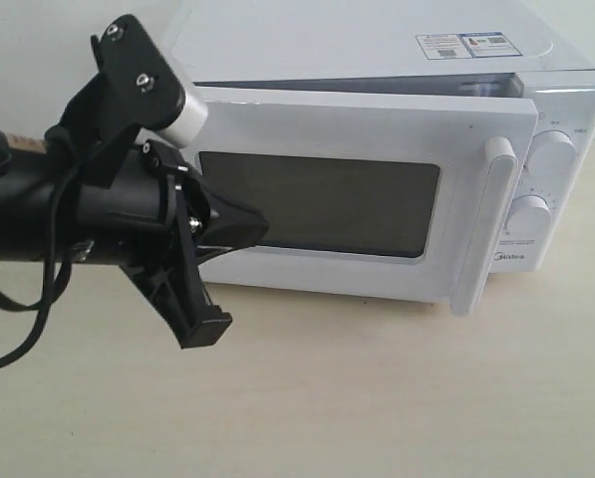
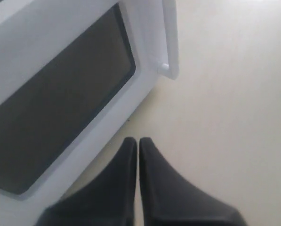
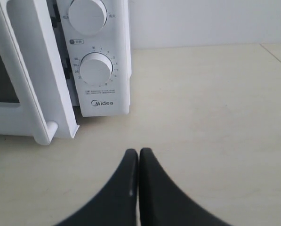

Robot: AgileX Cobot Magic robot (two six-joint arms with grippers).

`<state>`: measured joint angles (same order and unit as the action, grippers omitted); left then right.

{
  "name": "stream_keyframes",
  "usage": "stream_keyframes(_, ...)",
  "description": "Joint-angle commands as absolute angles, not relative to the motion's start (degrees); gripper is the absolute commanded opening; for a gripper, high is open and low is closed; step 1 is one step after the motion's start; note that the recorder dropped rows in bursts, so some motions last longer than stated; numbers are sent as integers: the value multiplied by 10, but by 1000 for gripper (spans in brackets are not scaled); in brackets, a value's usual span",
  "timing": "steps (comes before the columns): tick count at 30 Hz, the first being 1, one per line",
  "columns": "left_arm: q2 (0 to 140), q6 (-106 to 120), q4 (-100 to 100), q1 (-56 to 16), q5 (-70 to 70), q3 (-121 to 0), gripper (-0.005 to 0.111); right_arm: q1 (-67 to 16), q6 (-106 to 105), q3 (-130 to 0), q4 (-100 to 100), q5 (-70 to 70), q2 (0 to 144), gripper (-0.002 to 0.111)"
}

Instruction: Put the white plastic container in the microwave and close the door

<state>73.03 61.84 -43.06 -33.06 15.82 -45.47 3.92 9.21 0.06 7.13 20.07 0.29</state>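
Left claw (image 2: 138, 139), pressed together just beside the ajar door (image 2: 60, 106), may shove the microwave (image 1: 377, 40) back instead of latching.

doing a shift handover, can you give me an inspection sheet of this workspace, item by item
surface: pale table
job's things: microwave stands on the table; door slightly ajar at the handle side; white plastic container not seen, dark window hides the inside
clutter: nothing seen
grippers: left gripper jaws shut, holding nothing, close to the door; right gripper jaws shut, holding nothing, over the table facing the dials
cables: black cable hangs off the left arm
surroundings: white wall behind
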Motion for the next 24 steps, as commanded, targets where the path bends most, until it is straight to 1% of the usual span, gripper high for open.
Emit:
stream_keyframes(1,713,608,-441,-332,120,-415,4,40,87,0,120,123,0,0)
stream_keyframes(4,710,608,-462,-332,116,-406,4,40,87,0,125,14,0,0)
stream_keyframes(8,710,608,-498,-332,126,-406,4,40,96,0,123,-217,0,0)
stream_keyframes(9,710,608,-508,-332,128,-406,4,40,104,0,123,-306,0,0)
stream_keyframes(12,710,608,-508,-332,128,-406,4,40,104,0,123,-414,0,0)
stream_keyframes(13,710,608,-508,-332,127,-406,4,40,104,0,123,-471,0,0)
stream_keyframes(14,710,608,-515,-332,127,-406,4,40,112,0,123,-493,0,0)
stream_keyframes(17,689,608,-532,-332,136,-406,4,40,239,0,107,-632,0,0)
stream_keyframes(18,680,608,-532,-332,139,-406,4,40,239,0,106,-640,0,0)
stream_keyframes(19,657,608,-541,-332,136,-399,4,40,257,-29,116,-611,0,0)
stream_keyframes(22,605,608,-553,-332,133,-386,4,40,342,-137,210,-407,5,0)
stream_keyframes(24,577,608,-564,-332,133,-383,4,40,453,-199,306,-327,43,0)
